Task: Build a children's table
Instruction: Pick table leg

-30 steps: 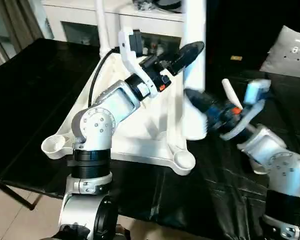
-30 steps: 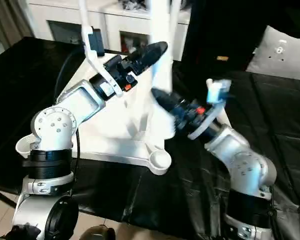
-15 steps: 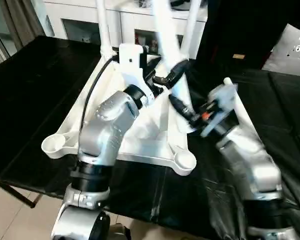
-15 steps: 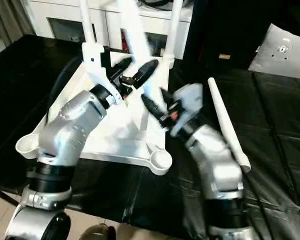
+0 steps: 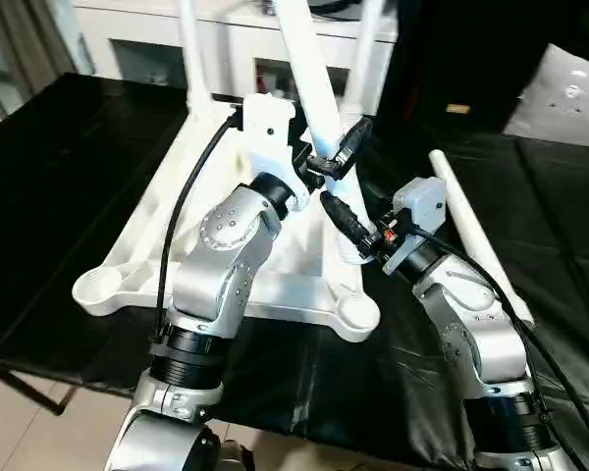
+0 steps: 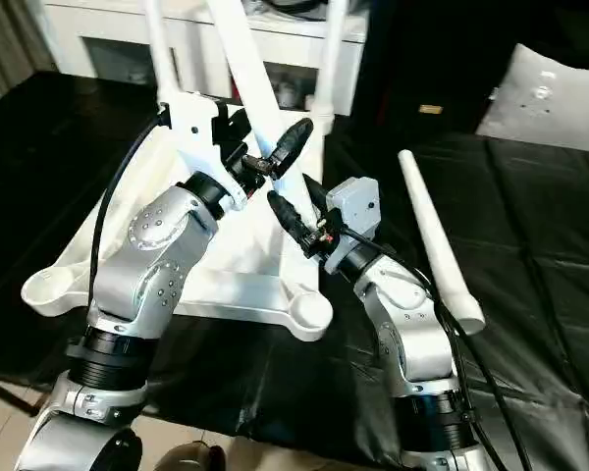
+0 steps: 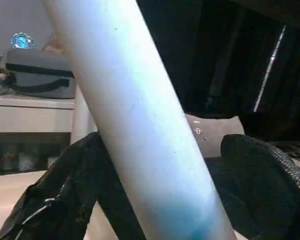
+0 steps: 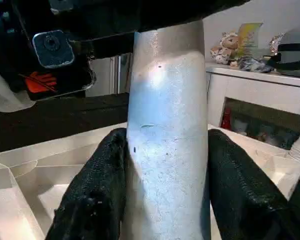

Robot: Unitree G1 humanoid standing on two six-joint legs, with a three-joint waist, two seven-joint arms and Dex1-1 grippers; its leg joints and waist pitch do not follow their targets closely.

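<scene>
While our left tool (image 5: 332,165) and right tool (image 5: 346,224) both pinch one tilted white leg (image 6: 247,74), upturned children's table (image 5: 157,231) lies on black bench (image 5: 69,157), loose leg (image 6: 437,240) beside.

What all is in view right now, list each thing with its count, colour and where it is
Table top: one, white, upside down on the work surface.
Fitted legs: two, white, upright in the far corner sockets.
Held leg: one, white, tilted over the top, between both grippers.
Loose leg: one, white, lying right of the top.
Work surface: one, black-covered.
Cabinet: one, white, behind.
Left gripper: black fingers on the held leg.
Right gripper: black fingers lower on it.
</scene>
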